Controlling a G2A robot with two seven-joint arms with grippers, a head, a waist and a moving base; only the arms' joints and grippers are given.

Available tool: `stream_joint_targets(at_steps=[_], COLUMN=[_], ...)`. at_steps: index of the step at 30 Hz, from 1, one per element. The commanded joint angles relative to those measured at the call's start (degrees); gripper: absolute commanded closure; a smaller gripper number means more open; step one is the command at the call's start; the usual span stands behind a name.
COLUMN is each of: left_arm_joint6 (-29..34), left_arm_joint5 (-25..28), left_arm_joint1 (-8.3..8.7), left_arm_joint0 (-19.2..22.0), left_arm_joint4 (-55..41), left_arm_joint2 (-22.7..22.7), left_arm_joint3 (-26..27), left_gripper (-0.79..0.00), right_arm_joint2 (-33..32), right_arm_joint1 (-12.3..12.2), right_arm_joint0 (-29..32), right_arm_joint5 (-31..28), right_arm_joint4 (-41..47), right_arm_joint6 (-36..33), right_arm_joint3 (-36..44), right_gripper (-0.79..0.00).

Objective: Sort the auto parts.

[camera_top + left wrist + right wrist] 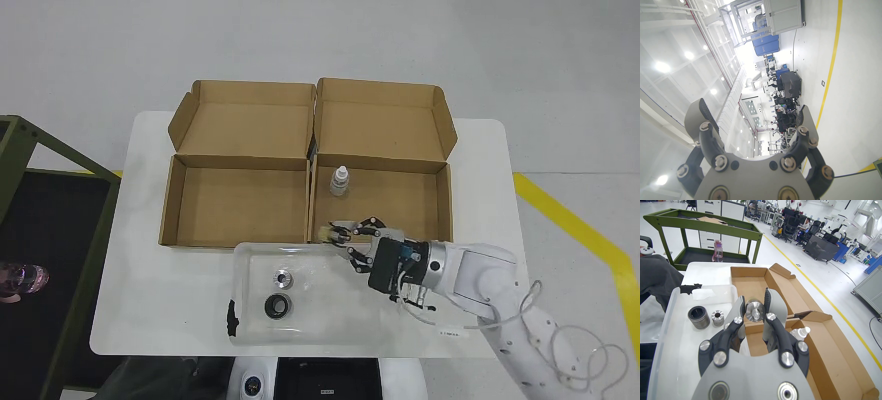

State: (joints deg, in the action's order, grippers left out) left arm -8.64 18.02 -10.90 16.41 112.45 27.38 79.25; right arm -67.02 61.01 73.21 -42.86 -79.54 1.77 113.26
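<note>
R gripper (755, 305) is clamped on a shiny metal part (755, 312), up over the edge where the clear bin (240, 290) meets the right box (420, 205). 2 more parts sit in the bin: a black round part (277, 306) and a small metal part (284, 278). L gripper (753, 109) has its fingers wide apart, holding nothing.

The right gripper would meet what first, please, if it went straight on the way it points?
Hard to say: the right gripper, jaws shut on a metal part, points over the box walls. Depth is unclear, so it might pass above the boxes.
</note>
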Motion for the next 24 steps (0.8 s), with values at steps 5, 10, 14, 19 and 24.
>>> stream_joint_targets(at_steps=[5,10,14,19,24], left_arm_joint6=[0.00,0.00,0.00,0.00,0.00], left_arm_joint5=[0.00,0.00,0.00,0.00,0.00], left_arm_joint1=[0.00,0.00,0.00,0.00,0.00], left_arm_joint0=[0.00,0.00,0.00,0.00,0.00], left_arm_joint4=[0.00,0.00,0.00,0.00,0.00], left_arm_joint2=[0.00,0.00,0.00,0.00,0.00], left_arm_joint3=[0.00,0.00,0.00,0.00,0.00], left_gripper=[-0.785,-0.785,-0.785,-0.785,-0.785], right_arm_joint2=[-0.94,-1.50,-1.31,0.25,2.00], right_arm_joint1=[0.00,0.02,0.10,0.37,0.78], right_arm_joint0=[-1.68,-3.40,-5.21,-8.59,-12.30], right_arm_joint5=[0.39,0.77,0.45,-1.40,-1.28], right_arm_joint4=[0.74,1.55,2.88,4.92,6.40], right_arm_joint6=[-1.49,-5.17,-9.19,-13.48,-19.43], right_arm_joint3=[-2.96,-5.95,-7.66,-11.12,-14.59], right_gripper=[0.000,0.000,0.000,0.000,0.000])
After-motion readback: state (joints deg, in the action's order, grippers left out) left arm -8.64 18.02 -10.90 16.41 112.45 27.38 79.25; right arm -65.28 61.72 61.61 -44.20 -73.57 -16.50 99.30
